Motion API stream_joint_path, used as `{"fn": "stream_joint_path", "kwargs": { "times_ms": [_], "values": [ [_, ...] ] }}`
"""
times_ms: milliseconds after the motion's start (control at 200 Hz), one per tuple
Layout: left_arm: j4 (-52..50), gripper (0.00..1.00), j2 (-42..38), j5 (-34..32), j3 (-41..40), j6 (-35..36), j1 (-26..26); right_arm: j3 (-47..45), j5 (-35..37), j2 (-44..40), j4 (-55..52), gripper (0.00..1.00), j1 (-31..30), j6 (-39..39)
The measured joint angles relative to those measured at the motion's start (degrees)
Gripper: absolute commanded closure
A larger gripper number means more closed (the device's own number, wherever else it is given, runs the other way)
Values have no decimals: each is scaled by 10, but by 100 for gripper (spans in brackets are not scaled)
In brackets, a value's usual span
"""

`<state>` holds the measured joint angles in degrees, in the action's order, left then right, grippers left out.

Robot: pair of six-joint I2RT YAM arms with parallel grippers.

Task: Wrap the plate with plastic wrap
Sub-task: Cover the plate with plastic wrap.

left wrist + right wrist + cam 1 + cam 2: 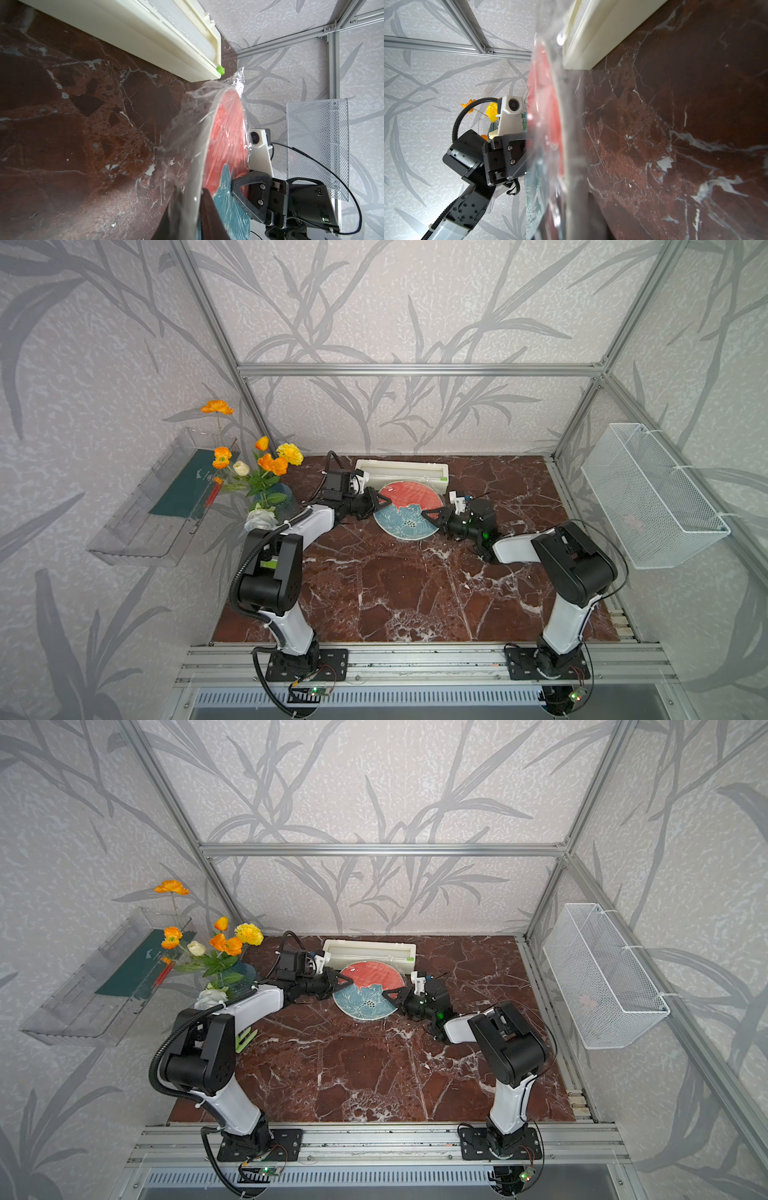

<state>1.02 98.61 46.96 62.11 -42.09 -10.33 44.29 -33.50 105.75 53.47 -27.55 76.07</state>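
Left hand clamped on the rim of a round coral-red ceramic plate, my right hand straddling the opposite rim, grip unclear, clear crinkly plastic wrap draped over it between them.

Robot lab cell — aluminium frame, wallpapered panels.

The round shallow ceramic plate is coral-red toward twelve o'clock, with a teal-blue flower and dark dotted centre toward six. The thin crinkly plastic wrap is transparent with white glints. The long plastic dispenser box is cream-white, and its small slider at three o'clock is green. The marble tabletop is red-brown with white veins.
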Motion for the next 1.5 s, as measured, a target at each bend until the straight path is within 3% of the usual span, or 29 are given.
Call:
{"fn": "stream_joint_path", "kwargs": {
  "times_ms": [85, 295, 405, 625, 845, 985, 1170, 1499],
  "values": [
    [-2, 100, -2, -4, 0, 0, 0, 0, 0, 1, 2, 69, -1, -2],
    [-5, 100, -12, -13, -5, 11, 0, -2, -16, 0, 8, 49, 7, -17],
    [14, 100, -23, -14, -27, 29, -3, -18, -32, -22, -8, 45, 28, -40],
    [96, 100, -37, -3, -81, 67, -7, -16, -15, -133, -212, 43, 82, -172],
    [109, 100, -38, -11, -116, 112, -7, 93, 45, -198, -355, 43, 75, -312],
    [119, 100, -38, -9, -116, 115, -9, 156, 57, -173, -368, 43, 50, -364],
    [129, 100, -38, -3, -116, 115, -12, 233, 54, -61, -372, 43, 36, -387],
    [134, 100, -38, 5, -116, 111, -13, 265, 46, 22, -392, 45, 35, -400]
  ]
}}
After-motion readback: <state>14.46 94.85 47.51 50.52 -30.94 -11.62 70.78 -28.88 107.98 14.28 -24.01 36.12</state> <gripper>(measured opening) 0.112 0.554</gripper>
